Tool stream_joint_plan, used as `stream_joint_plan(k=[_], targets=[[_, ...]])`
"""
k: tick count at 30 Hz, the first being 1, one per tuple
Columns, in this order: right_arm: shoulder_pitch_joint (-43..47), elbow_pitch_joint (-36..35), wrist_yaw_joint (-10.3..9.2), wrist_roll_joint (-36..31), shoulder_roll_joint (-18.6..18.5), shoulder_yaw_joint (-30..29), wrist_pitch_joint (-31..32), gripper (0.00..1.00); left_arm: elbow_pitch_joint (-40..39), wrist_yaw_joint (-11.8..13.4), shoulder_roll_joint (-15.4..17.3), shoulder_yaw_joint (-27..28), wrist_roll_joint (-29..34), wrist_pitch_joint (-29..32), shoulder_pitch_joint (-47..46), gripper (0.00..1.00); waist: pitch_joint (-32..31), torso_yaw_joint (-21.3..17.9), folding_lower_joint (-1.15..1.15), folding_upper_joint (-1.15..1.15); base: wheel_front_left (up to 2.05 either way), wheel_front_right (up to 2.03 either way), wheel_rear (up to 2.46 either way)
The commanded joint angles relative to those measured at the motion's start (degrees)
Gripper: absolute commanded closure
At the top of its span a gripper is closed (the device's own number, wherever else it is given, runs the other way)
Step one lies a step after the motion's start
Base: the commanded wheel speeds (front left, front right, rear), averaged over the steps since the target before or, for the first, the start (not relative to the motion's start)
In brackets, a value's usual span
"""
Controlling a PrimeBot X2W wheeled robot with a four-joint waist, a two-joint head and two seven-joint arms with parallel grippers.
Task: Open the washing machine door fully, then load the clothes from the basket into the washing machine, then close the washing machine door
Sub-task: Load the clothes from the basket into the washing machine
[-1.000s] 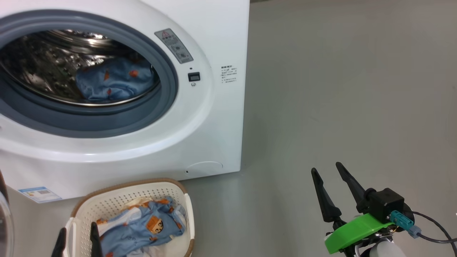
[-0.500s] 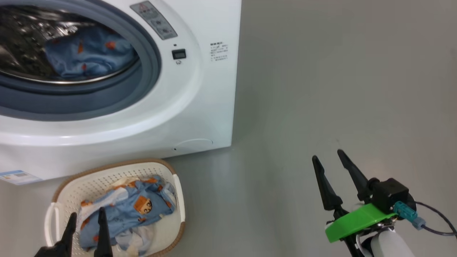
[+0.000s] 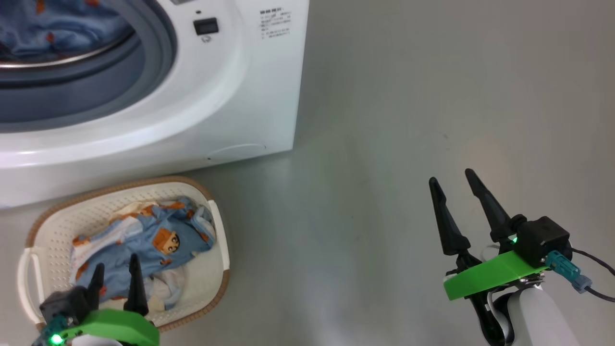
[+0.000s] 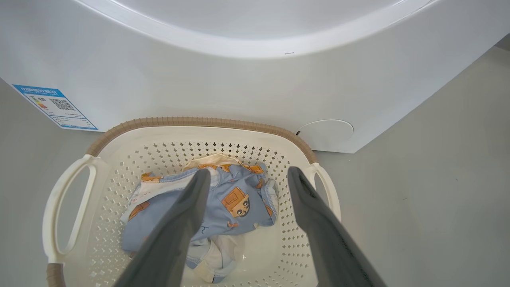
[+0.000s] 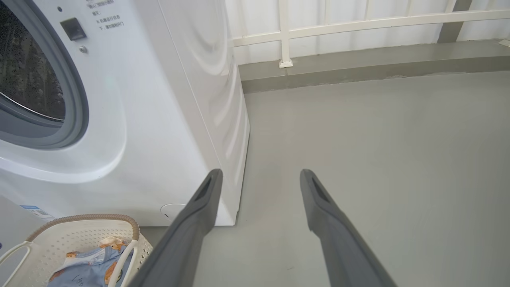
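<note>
The white washing machine [image 3: 230,96] stands at the upper left, its drum mouth uncovered with a light blue garment [image 3: 57,29] inside; its door is out of view. In front of it on the floor sits the cream basket [image 3: 218,240] holding blue cartoon-print clothes [image 3: 144,240] and a small cream piece [image 3: 166,283]. My left gripper [image 3: 115,271] hangs open above the basket's near end, empty; in the left wrist view the left gripper [image 4: 247,175] frames the clothes [image 4: 235,199] in the basket [image 4: 191,121]. My right gripper [image 3: 451,175] is open and empty over bare floor at the right.
Grey floor [image 3: 408,96] stretches to the right of the machine. In the right wrist view a white railing and low kerb [image 5: 358,59] run behind the washing machine [image 5: 191,99]. A blue label sticker [image 4: 55,107] and a round flap [image 4: 324,131] sit low on the machine's front.
The head camera has tilted down, so machine and basket slid up the picture. My left gripper has come further into view over the basket. Both grippers stay open.
</note>
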Motion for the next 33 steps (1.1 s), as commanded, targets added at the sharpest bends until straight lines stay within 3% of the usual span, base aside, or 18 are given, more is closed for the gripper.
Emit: stream_joint_plan(k=[1,6,11,18,33], targets=[[-0.6,-1.7,0.09,0.1,0.1,0.8,-0.3,0.00,0.6,-0.4,1.7,2.0,-0.8,-0.5,-1.8,0.00,3.4,-1.1,0.00,0.00,0.00,0.00,0.00],[-1.2,-2.9,0.09,0.0,0.1,0.2,-0.3,0.00,10.6,-1.0,4.2,1.1,-3.8,0.3,-7.8,0.00,7.3,-1.6,0.00,0.00,0.00,0.00,0.00],[-1.3,-3.6,0.09,0.0,0.1,0.0,-0.3,0.00,15.4,-1.1,6.2,-1.2,-6.9,1.7,-12.4,0.00,10.0,-1.9,0.00,0.00,0.00,0.00,0.00],[-1.7,-5.4,0.09,0.3,0.1,-0.4,-0.3,0.00,20.1,-1.1,10.8,-6.7,-11.7,4.3,-19.0,0.00,15.4,-2.5,0.00,0.00,0.00,0.00,0.00],[-3.6,-7.7,0.09,0.7,0.1,0.3,-0.3,0.00,28.6,-1.1,15.8,-15.6,-18.4,13.0,-29.6,0.00,25.0,-0.7,0.00,0.00,0.00,0.00,0.00]])
